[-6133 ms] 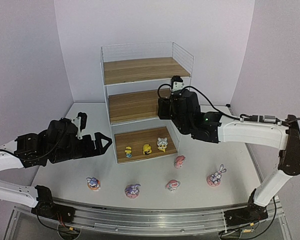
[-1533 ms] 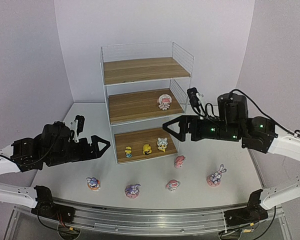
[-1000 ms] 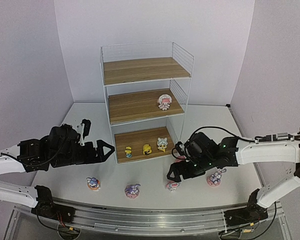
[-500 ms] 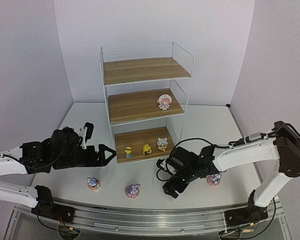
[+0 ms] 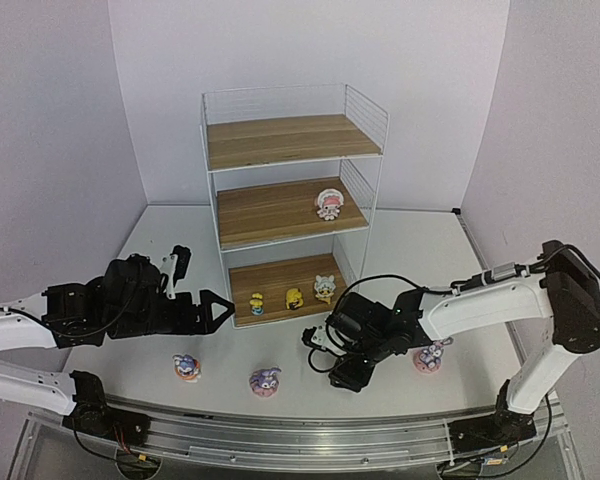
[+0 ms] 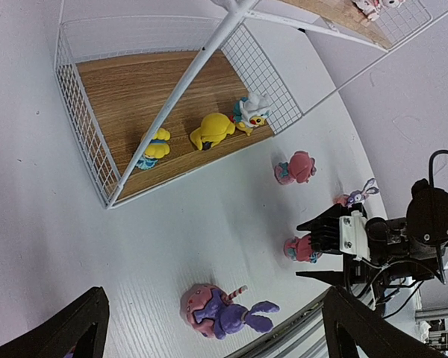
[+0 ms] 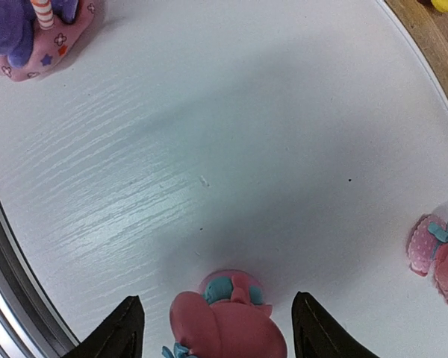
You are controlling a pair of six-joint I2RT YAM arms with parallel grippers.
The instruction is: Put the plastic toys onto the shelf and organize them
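Straddling a pink round-headed toy (image 7: 228, 328) on the table (image 7: 209, 149), the right gripper (image 7: 218, 328) holds its jaws spread, one finger on each side; a gap shows between the toy and at least one finger. The left gripper (image 5: 217, 310) hovers with its jaws wide apart, near the shelf (image 5: 280, 140). Three yellowish toys (image 5: 294, 298) stand on the bottom board. One pink-and-white toy (image 5: 329, 203) stands on the middle board. Three purple bunnies (image 5: 265, 381) and another pink toy (image 6: 295, 167) rest on the table.
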